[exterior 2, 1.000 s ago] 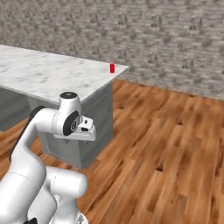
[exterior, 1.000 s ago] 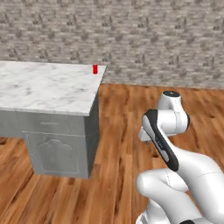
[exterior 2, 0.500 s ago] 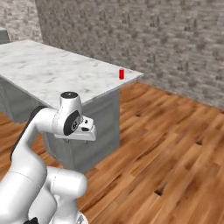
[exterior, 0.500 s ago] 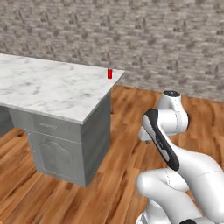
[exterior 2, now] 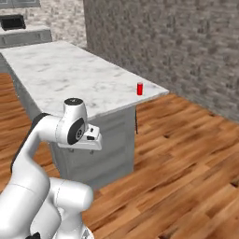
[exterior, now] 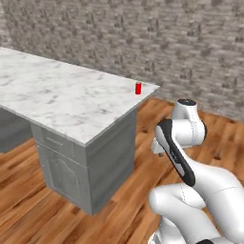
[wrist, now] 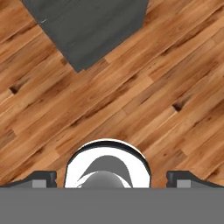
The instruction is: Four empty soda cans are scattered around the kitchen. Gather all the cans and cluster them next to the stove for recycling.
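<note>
Closing In on the Corner Can

Your gripper (wrist: 112, 180) hangs wide open over bare floor, holding nothing. One red can (exterior: 138, 88) stands at the island counter's (exterior: 66, 102) far corner, near the edge; a clumsy reach could knock it off.

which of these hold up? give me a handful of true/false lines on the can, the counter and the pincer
1. The red soda can stands upright near the far corner of the marble counter. True.
2. The pincer is closed around the can. False: its fingertips stand wide apart over the wood floor, holding nothing.
3. The can lies tipped over on the floor. False: it is upright on the counter.
4. A brick-pattern wall runs behind the counter. True.
5. The arm is folded close to the base, away from the can. True.
</note>
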### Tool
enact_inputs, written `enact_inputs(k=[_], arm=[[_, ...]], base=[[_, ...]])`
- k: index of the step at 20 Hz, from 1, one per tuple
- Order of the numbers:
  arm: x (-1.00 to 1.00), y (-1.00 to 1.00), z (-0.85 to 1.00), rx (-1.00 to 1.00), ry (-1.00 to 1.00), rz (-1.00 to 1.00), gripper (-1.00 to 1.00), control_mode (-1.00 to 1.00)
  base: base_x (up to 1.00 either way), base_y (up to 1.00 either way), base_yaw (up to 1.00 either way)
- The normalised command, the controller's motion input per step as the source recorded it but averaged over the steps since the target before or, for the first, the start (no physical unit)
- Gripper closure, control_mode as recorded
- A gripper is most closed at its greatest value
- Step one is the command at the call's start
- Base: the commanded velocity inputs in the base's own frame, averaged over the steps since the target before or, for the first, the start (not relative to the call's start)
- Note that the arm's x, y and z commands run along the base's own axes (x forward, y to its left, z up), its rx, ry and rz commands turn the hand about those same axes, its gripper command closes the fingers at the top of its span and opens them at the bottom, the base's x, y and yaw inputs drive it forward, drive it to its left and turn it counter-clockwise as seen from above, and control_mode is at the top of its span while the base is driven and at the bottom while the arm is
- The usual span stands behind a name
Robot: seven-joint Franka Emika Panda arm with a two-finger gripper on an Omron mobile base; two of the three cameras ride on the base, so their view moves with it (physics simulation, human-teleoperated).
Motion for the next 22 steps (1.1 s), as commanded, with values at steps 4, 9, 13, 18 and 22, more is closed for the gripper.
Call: enact_inputs(k=[4, 9, 13, 18, 22], arm=[[0.00, 0.00, 0.00, 0.00, 0.00, 0.00, -1.00, 1.00], [0.00, 0.00, 0.00, 0.00, 0.00, 0.00, -1.00, 1.00], [0.00, 0.00, 0.00, 0.00, 0.00, 0.00, -1.00, 1.00], [0.00, 0.00, 0.00, 0.00, 0.00, 0.00, -1.00, 1.00], [0.00, 0.00, 0.00, 0.00, 0.00, 0.00, -1.00, 1.00]], base=[[0.49, -0.84, 0.41], [0.46, -0.80, 0.41], [0.43, -0.78, 0.40], [0.36, -0.75, 0.36], [0.28, -0.63, 0.28]])
